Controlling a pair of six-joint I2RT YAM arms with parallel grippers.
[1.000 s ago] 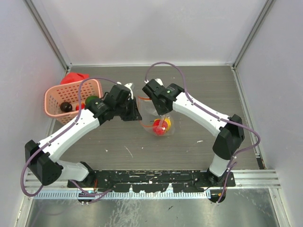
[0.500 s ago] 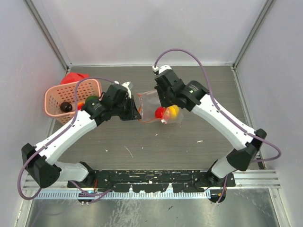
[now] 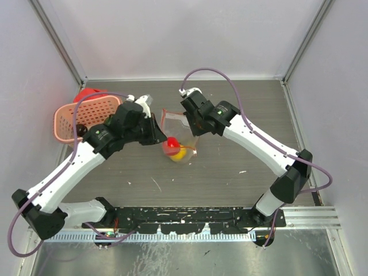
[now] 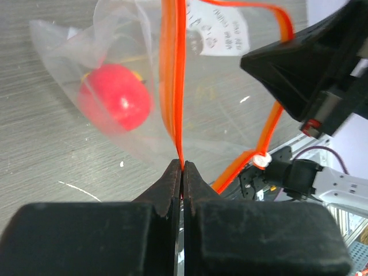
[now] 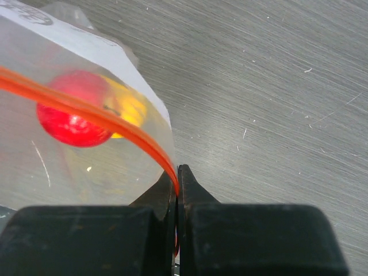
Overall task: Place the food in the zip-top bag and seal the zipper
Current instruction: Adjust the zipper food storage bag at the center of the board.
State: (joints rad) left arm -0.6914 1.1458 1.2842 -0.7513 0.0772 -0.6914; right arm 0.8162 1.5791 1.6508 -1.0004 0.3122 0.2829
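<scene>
The clear zip-top bag (image 3: 179,133) hangs over the table between my two grippers. A red food piece (image 3: 171,144) and a yellow one (image 3: 180,154) lie in its bottom. My left gripper (image 4: 182,167) is shut on the orange zipper (image 4: 172,86) at the bag's left end. My right gripper (image 5: 177,172) is shut on the zipper (image 5: 86,109) at the other end. In the left wrist view the strip runs straight up from the jaws, and a second length of it loops right to a whitish tip (image 4: 262,160). The right wrist view shows the red piece (image 5: 72,118) and the yellow piece (image 5: 129,106) through the plastic.
A pink lattice basket (image 3: 69,118) stands at the back left, partly covered by my left arm, with a red thing (image 3: 89,93) behind it. Grey walls close in the table on three sides.
The bag and the two pieces inside have swung left and a little nearer. Both arms moved up, and the left jaws have closed fully on the strip.
</scene>
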